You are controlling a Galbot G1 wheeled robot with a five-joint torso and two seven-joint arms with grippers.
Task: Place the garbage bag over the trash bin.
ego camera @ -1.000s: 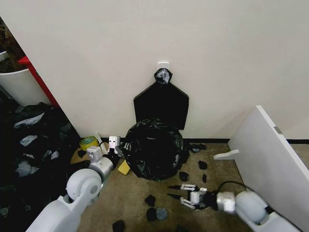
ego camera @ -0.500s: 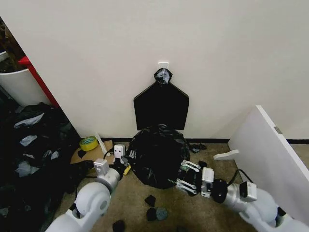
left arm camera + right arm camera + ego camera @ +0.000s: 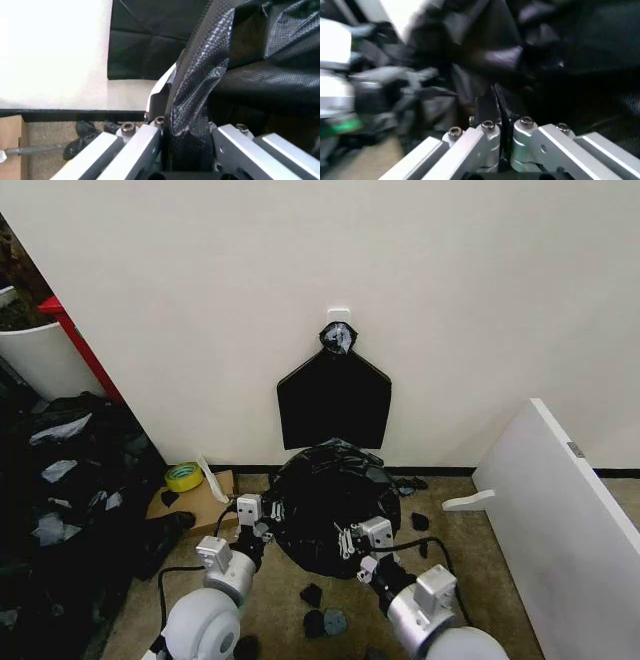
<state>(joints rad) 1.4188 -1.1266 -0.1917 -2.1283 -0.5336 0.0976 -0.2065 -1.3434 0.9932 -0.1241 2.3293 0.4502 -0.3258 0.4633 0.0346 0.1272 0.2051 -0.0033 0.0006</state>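
Note:
The glossy black garbage bag point(image 3: 328, 498) stands bunched against the wall base, covering the trash bin. Of the bin I see just a pale sliver of rim point(image 3: 163, 84) in the left wrist view. My left gripper point(image 3: 256, 518) is at the bag's left side, its fingers point(image 3: 142, 139) closed on a wrinkled fold of the bag point(image 3: 192, 108). At the bag's front right is my right gripper point(image 3: 362, 538). Its fingers point(image 3: 487, 132) are pinched on thin black film of the bag point(image 3: 540, 71).
A flat black house-shaped bundle point(image 3: 333, 400) hangs on the wall above the bag. A white board point(image 3: 560, 530) leans at the right. Yellow tape point(image 3: 184, 476) and cardboard point(image 3: 203, 496) lie to the left, black scraps point(image 3: 312, 593) in front, and a dark heap point(image 3: 60, 480) at far left.
Both grippers have closed in on the bag, the right one coming from the floor at the right. The bag's top now sits a little lower against the wall.

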